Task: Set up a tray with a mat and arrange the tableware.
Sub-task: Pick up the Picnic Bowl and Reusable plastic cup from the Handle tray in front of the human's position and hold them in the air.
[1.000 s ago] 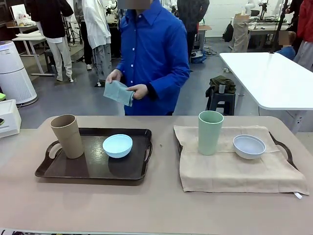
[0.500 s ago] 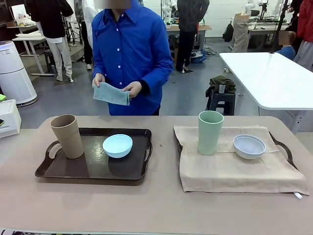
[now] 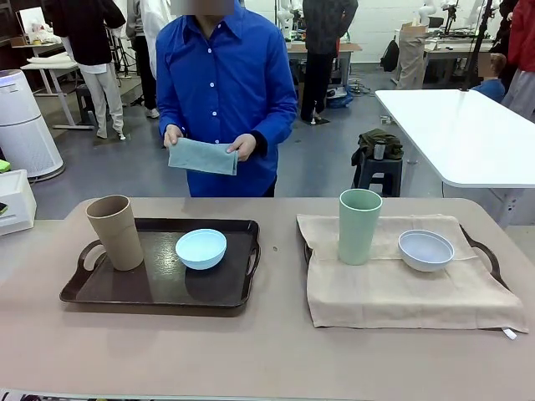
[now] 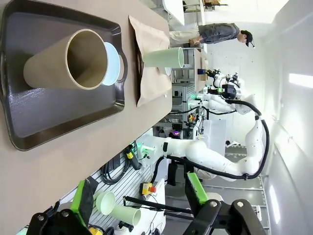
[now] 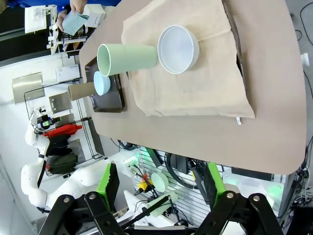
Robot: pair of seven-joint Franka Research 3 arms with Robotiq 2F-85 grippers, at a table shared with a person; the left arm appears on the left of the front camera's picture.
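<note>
Seemingly matting the second tray is in hand. Ahead of the left gripper point(image 4: 138, 198), jaws wide, tan tumbler point(image 4: 66, 59) and blue bowl point(image 4: 113, 63) sit on a bare tray point(image 4: 49, 122) — beyond, a person point(image 3: 226, 75) holds a folded teal cloth point(image 3: 203, 156). Ahead of the right gripper point(image 5: 161, 186), wide and empty, green tumbler point(image 5: 127, 58) and pale bowl point(image 5: 178, 49) stand on a beige mat point(image 5: 195, 93). Next, likely: clearing the bare tray.

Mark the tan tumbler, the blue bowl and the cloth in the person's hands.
tan tumbler point(image 3: 114, 234): front view, its side wall.
blue bowl point(image 3: 201, 247): front view, its hollow.
cloth point(image 3: 202, 156): front view, middle of its face.
</note>
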